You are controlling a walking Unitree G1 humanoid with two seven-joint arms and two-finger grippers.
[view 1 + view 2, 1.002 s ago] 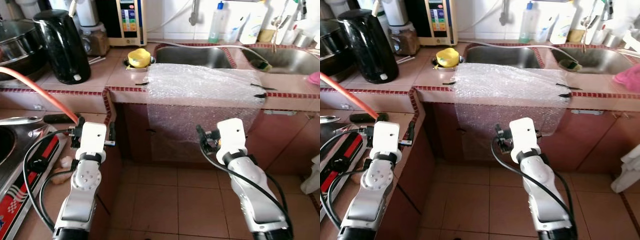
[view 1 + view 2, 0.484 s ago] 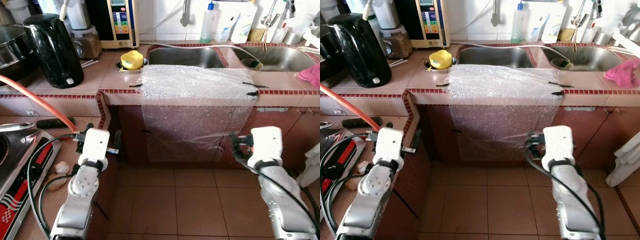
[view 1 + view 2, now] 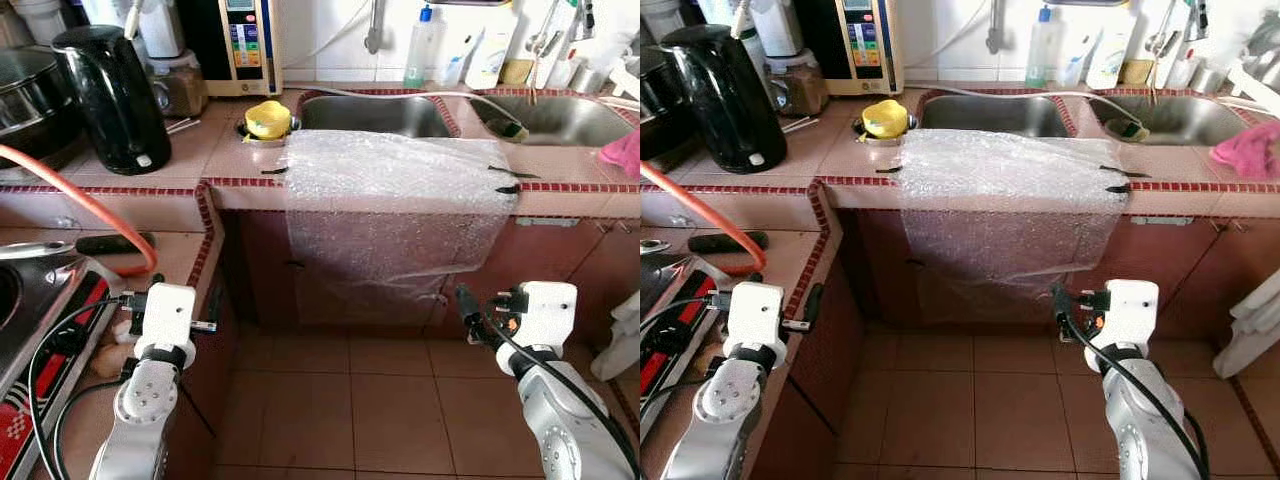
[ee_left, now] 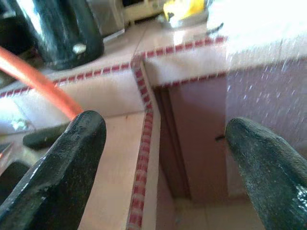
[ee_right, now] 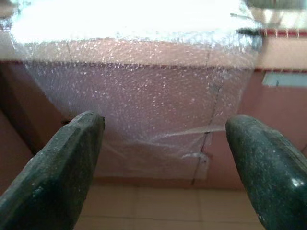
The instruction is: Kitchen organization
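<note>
A sheet of bubble wrap (image 3: pixel 392 190) is taped over the counter's front edge and hangs down over the cabinet below the left sink (image 3: pixel 372 112). A yellow cup-like thing (image 3: pixel 268 118) sits on a metal ring beside that sink. My left gripper (image 4: pixel 165 163) is open and empty, low beside the corner of the lower tiled ledge (image 3: pixel 178 250). My right gripper (image 5: pixel 165 158) is also open and empty. It hangs low over the floor and faces the hanging bubble wrap (image 5: pixel 144 100) from a short way off.
A black kettle (image 3: pixel 112 95) and a water appliance (image 3: pixel 250 40) stand at the back left. An orange hose (image 3: pixel 85 195) runs down to a stove (image 3: pixel 40 330) on the left. Bottles (image 3: pixel 425 45) stand behind the sinks. A pink cloth (image 3: pixel 625 152) lies far right. Tiled floor (image 3: pixel 350 400) lies below.
Both arms have dropped lower and back. The right gripper has swung right, away from the middle of the bubble wrap. The view has shifted slightly.
</note>
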